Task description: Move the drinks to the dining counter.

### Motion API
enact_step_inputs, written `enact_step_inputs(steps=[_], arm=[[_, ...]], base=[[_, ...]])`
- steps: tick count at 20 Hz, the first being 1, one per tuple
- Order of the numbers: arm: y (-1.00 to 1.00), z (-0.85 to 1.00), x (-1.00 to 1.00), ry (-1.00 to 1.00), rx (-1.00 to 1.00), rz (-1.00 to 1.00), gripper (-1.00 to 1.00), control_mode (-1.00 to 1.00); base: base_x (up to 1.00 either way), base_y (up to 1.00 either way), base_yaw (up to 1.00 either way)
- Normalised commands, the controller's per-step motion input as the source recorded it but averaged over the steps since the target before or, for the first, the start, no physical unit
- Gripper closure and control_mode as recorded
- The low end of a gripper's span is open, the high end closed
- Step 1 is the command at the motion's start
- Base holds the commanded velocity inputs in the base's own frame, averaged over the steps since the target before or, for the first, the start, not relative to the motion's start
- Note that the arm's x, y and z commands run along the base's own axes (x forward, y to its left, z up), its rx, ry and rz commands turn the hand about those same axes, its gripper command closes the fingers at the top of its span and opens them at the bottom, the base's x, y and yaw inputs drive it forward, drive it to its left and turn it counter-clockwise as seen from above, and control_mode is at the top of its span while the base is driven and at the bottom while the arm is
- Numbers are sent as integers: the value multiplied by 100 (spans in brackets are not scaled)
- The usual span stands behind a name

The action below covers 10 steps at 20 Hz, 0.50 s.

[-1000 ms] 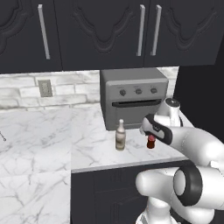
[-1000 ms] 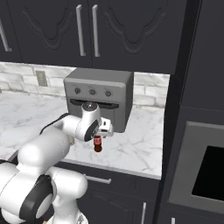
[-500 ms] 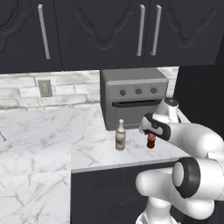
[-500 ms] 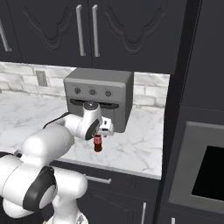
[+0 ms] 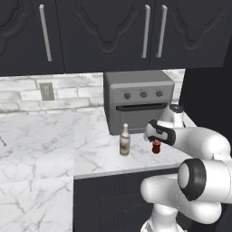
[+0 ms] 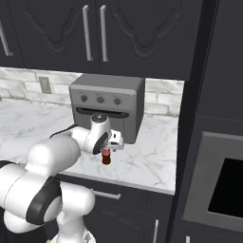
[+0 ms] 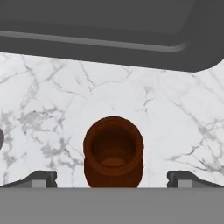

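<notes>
Gripper (image 7: 112, 177) jaws stand wide apart, one dark tip at 8 o'clock and the other at 4 o'clock in the hand view, with the dark brown bottle (image 7: 113, 151) between them and clear marble on either side of it; neither tip touches the bottle, and nothing is held. Seen from above, the bottle's round brown mouth sits just below the middle of that view.

From the left base view, the gripper (image 5: 156, 136) hangs directly over the dark brown bottle (image 5: 156, 147), whose red label peeks out beneath the hand. At 9 o'clock from it, near but apart, the cream-beige bottle (image 5: 124, 141) with its white cap stands upright on the marble worktop (image 5: 54, 145). From the right base view, the gripper (image 6: 111, 142) again sits right above the dark brown bottle (image 6: 107, 157), which stands upright near the front of the marble worktop (image 6: 147, 159).

Behind both bottles, at 12 o'clock, the grey toaster oven (image 5: 138, 105) stands against the pale brick backsplash (image 5: 27, 93), its front edge crossing the top of the hand view (image 7: 109, 30). Dark upper cabinets (image 5: 99, 31) with silver bar handles hang above.
</notes>
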Motion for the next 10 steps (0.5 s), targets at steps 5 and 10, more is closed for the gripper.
enact_step_inputs(steps=[5, 10], arm=[[0, -2, 0, -8, 0, 0, -100, -100], [2, 0, 0, -5, 0, 0, -100, -100]], base=[[0, 0, 0], [0, 0, 0]])
